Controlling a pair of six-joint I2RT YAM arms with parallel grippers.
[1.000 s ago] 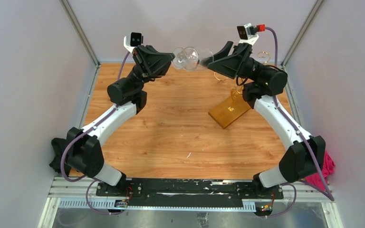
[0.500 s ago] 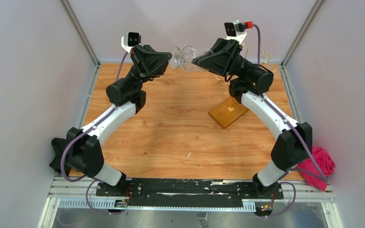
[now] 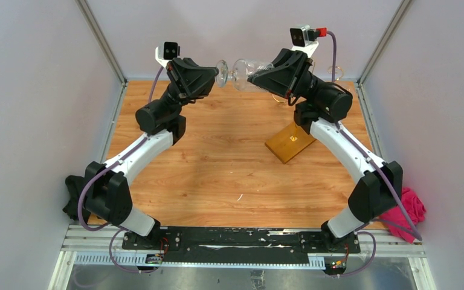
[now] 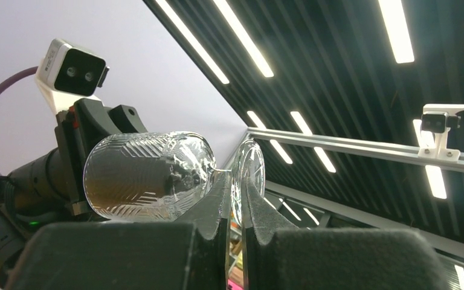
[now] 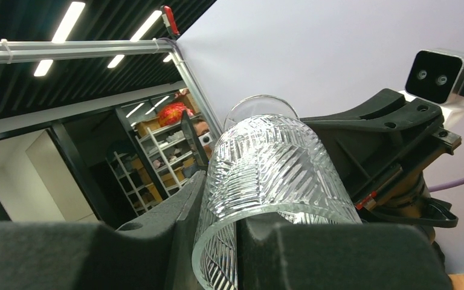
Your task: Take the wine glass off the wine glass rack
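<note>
Held sideways in mid-air, away from the wine glass rack (image 3: 287,145), the light, slick, brittle-looking wine glass (image 3: 241,66) is pinched at its foot by the left gripper (image 3: 219,72), likely the sturdier hold, and at its thin bowl rim by the right gripper (image 3: 252,75)

We are seeing the left arm (image 3: 148,145) and right arm (image 3: 341,142) wearing white shells, black joints and purple cables (image 3: 83,194) above the black base rail (image 3: 235,237).

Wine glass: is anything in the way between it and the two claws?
Nothing visible. The left gripper pinches the wine glass by its foot; the right gripper straddles the bowl's wall.
</note>
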